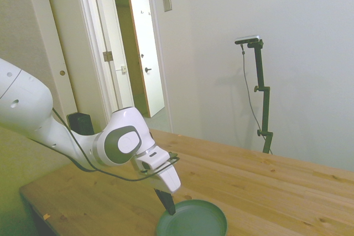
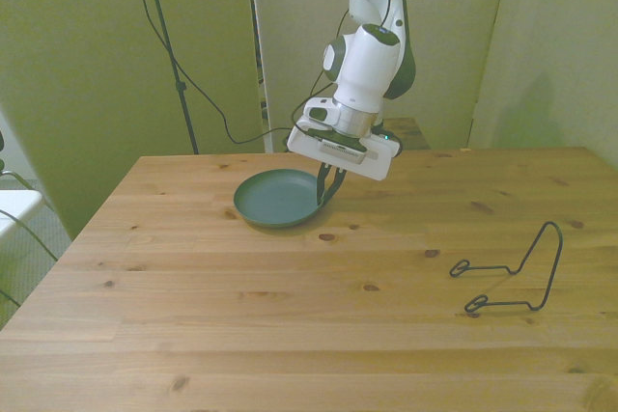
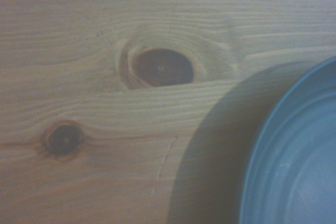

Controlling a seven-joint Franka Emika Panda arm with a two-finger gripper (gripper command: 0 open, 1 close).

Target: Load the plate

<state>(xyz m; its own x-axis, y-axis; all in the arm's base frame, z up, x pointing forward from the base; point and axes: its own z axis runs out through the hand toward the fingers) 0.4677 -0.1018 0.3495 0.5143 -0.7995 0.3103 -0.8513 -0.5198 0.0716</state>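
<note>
No readable text, labels, brands, numbers or signs in any view; nothing legible on the arm, the table, the walls or the door.

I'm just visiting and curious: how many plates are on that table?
1. The plate lies flat on the wooden table, with its rim at the robot's gripper, toward the far side in the front view. The wire rack nearer the front view's right holds nothing.

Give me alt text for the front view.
A white robot arm's pincer reaches down to the rim of a grey-green plate on a wooden table. An empty black wire rack stands toward the front view's right.
</note>
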